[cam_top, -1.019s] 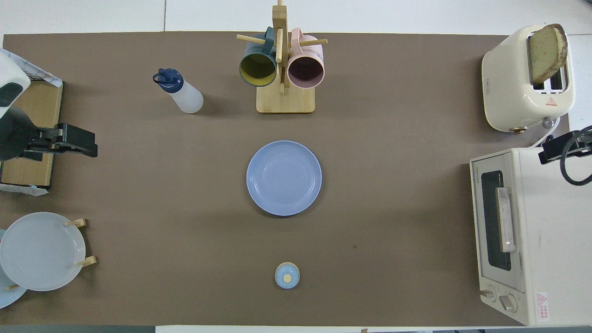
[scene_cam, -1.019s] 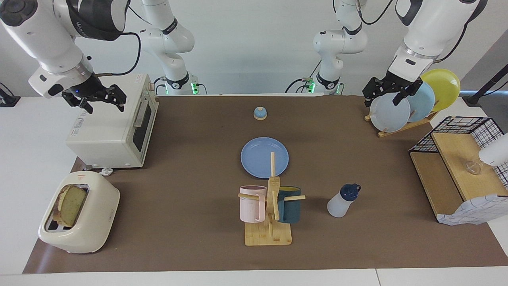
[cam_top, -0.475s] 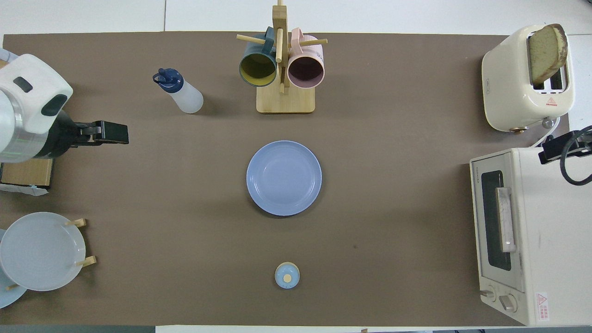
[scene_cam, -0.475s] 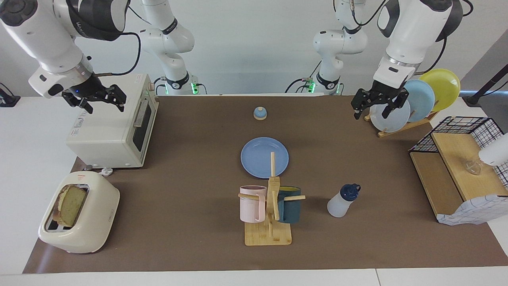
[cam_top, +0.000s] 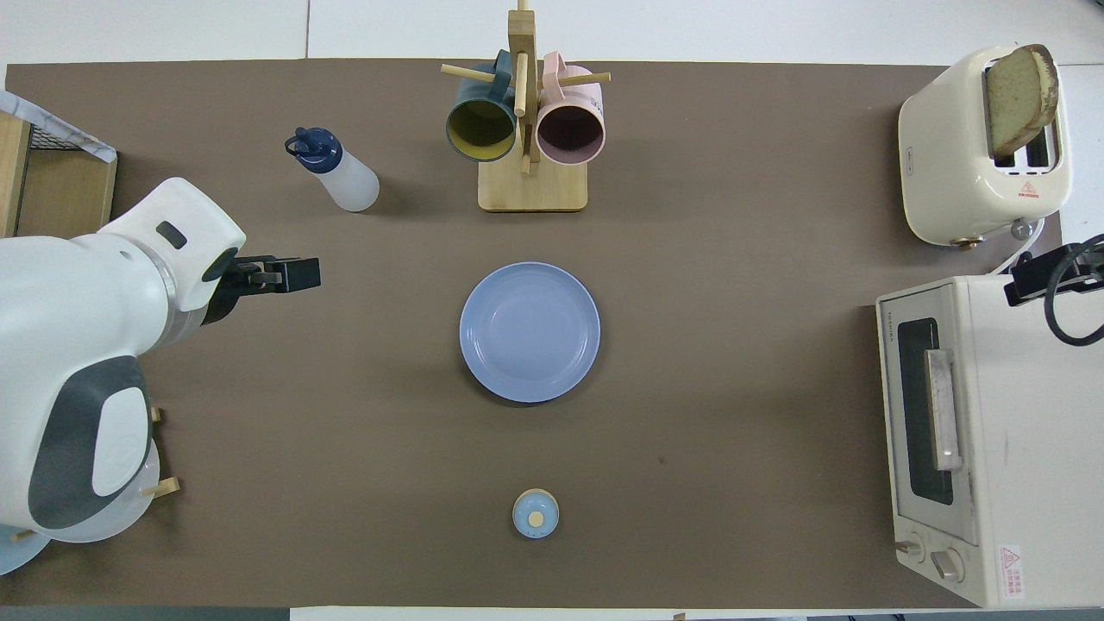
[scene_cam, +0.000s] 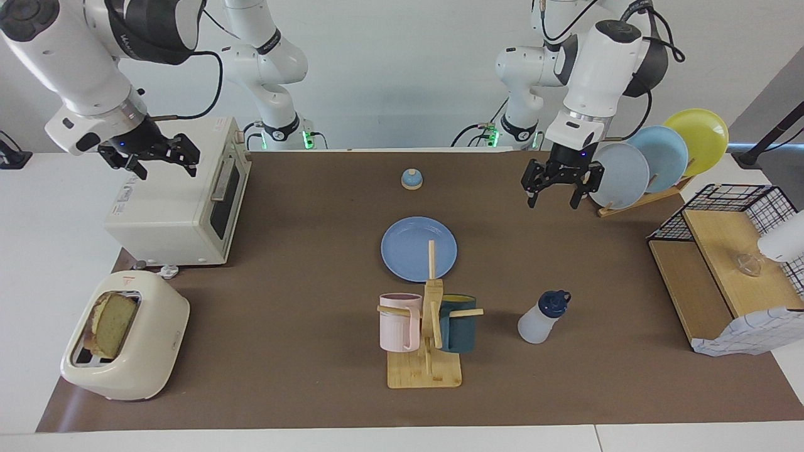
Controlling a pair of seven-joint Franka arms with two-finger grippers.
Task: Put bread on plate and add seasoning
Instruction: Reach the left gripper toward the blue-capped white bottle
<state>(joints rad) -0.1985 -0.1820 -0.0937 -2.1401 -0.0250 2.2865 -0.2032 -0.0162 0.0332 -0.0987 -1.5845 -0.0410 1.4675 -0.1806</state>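
The bread (scene_cam: 112, 324) stands upright in a slot of the cream toaster (scene_cam: 154, 351); it also shows in the overhead view (cam_top: 1018, 93). The medium-blue plate (scene_cam: 408, 245) lies flat and bare at the table's middle (cam_top: 529, 332). The seasoning bottle (scene_cam: 541, 319) with its navy cap stands beside the mug rack, toward the left arm's end (cam_top: 341, 172). My left gripper (scene_cam: 553, 202) is open and empty, in the air over the brown mat beside the dish rack (cam_top: 293, 274). My right gripper (scene_cam: 164, 168) is open and empty and waits over the toaster oven.
A white toaster oven (scene_cam: 179, 207) stands nearer to the robots than the toaster. A wooden mug rack (scene_cam: 427, 339) holds a pink and a dark teal mug. A small bell (scene_cam: 411, 179) sits near the robots. Upright plates (scene_cam: 653, 164) and a wire shelf (scene_cam: 728, 263) are at the left arm's end.
My left gripper has swung away from the upright plates toward the table's middle and now hangs over the bare mat. The right arm has not moved.
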